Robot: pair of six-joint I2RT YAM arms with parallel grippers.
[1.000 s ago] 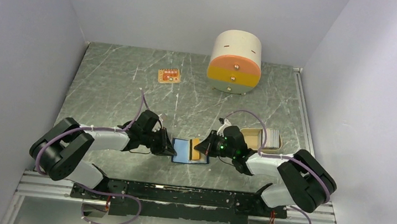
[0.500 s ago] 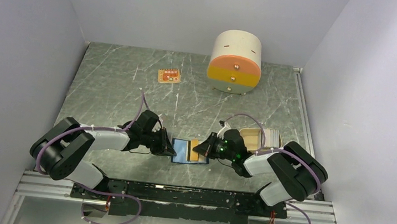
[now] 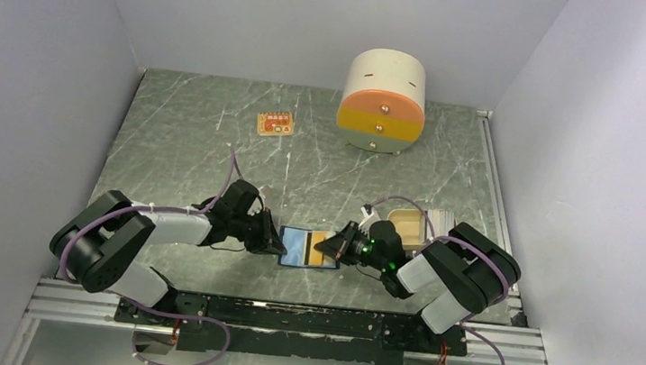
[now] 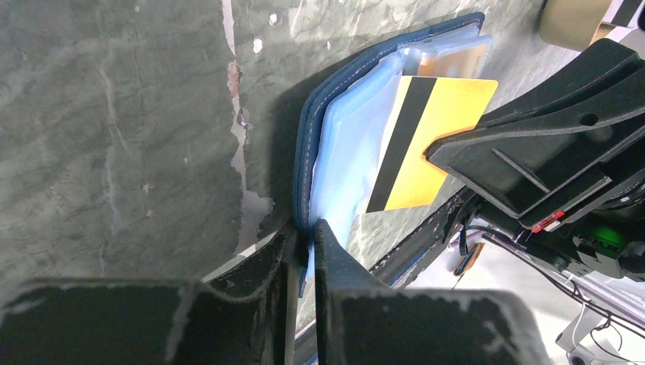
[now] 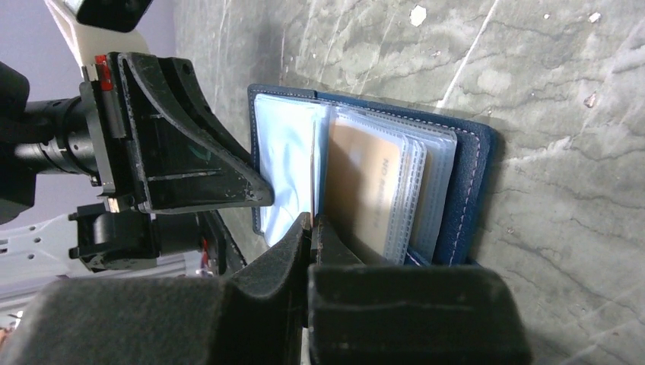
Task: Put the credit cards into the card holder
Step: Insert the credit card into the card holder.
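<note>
The card holder (image 3: 298, 246) lies open on the table between the arms, navy outside, light blue sleeves inside. My left gripper (image 4: 306, 237) is shut on its left cover edge (image 4: 303, 175). A credit card (image 4: 432, 137), yellow-tan with a black stripe, is pinched in my right gripper (image 5: 311, 222), which is shut on it. The stripe end lies against the clear sleeves (image 4: 350, 160). In the right wrist view this card shows edge-on, and another tan card (image 5: 365, 182) sits inside a sleeve of the card holder (image 5: 468, 190). More cards (image 3: 442, 222) are stacked at the right.
A beige box (image 3: 408, 220) sits beside the right arm. A small orange tag (image 3: 276, 124) lies at the back left. A cream-and-orange round drawer unit (image 3: 382, 101) stands at the back. Walls close in both sides.
My right arm has folded in and its gripper has turned slightly, keeping the card over the open holder. The left gripper has stayed clamped on the cover.
</note>
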